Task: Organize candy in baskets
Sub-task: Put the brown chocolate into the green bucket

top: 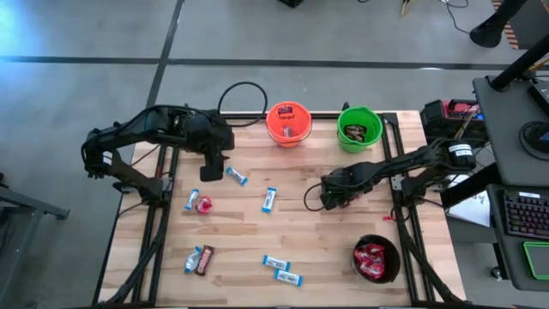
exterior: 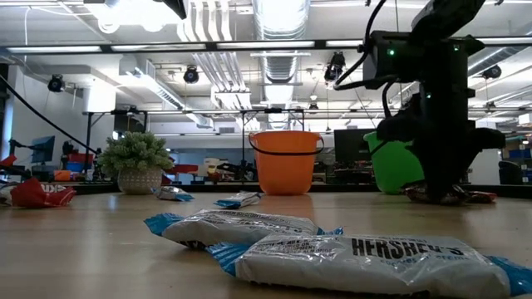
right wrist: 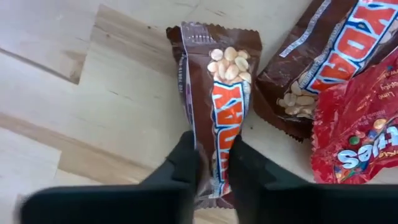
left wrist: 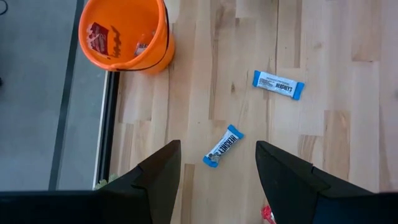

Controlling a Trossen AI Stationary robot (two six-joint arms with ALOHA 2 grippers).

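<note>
Right wrist view gives what the high view hides: right gripper (right wrist: 214, 163) is down on the wooden table (right wrist: 93, 106), fingers pinched on the edge of a brown peanut bar (right wrist: 221, 93), wrapper lettering partly readable as "YDA". Just beside it lie a second brown bar (right wrist: 323, 56) of the same kind and a red packet (right wrist: 360, 124). In the high view that gripper (top: 329, 196) is only a dark block at about 3 o'clock from table centre, the candy under it barely seen.

Left wrist view: left gripper (left wrist: 217, 180) hangs with its fingers spread and nothing between them, above a blue-and-white bar (left wrist: 222, 146). Another blue-and-white bar (left wrist: 278, 84) nearby reads "HERSHEY'S". Orange basket (left wrist: 134, 37) holds a couple of red packets.

High view: left gripper (top: 213, 165) sits at about 10 o'clock. Orange basket (top: 287, 124) at 12, green basket (top: 358, 129) at 1, black basket (top: 376, 259) at 5 with red packets inside. Loose bars scatter across 6 to 9 o'clock.

Low view: "HERSHEY'S" reads clearly on the nearest wrapper (exterior: 366, 257). A potted plant (exterior: 137, 162) stands beyond, barely visible from above.
</note>
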